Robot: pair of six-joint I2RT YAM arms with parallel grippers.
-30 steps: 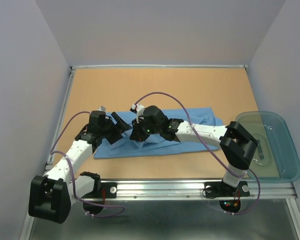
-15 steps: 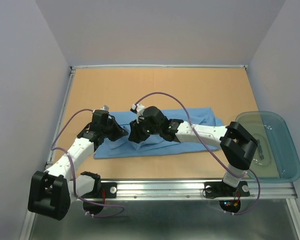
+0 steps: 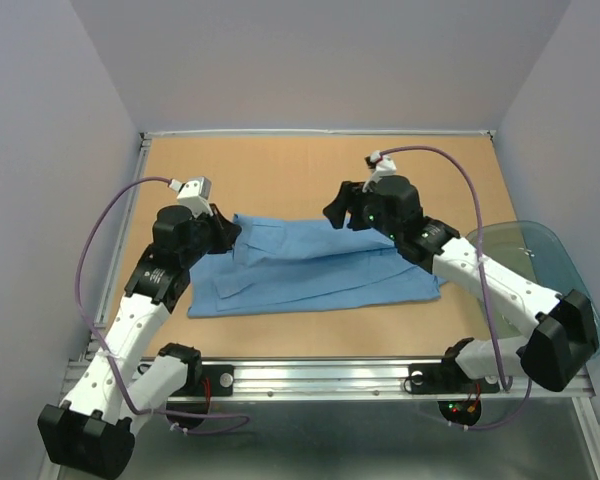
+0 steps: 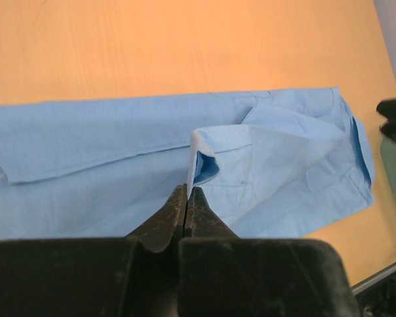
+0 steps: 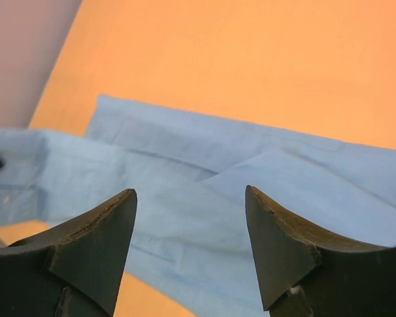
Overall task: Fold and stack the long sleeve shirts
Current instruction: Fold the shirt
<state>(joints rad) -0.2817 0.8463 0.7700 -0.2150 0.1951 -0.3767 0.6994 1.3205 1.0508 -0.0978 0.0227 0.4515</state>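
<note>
tan table (image 3: pixel 310 160), pale grey walls (image 3: pixel 310 60)

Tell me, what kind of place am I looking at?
Probably a robot test bench in a lab: two robot arms bolted to a metal rail, a plain walled-in table, and one blue shirt laid out.

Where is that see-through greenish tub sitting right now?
In the overhead view, the teal tub sits at the right edge of the table, toward the near side, just right of the blue shirt spread across the middle.

No text, label, brand, number or sign can be read in any of the three views.
</note>
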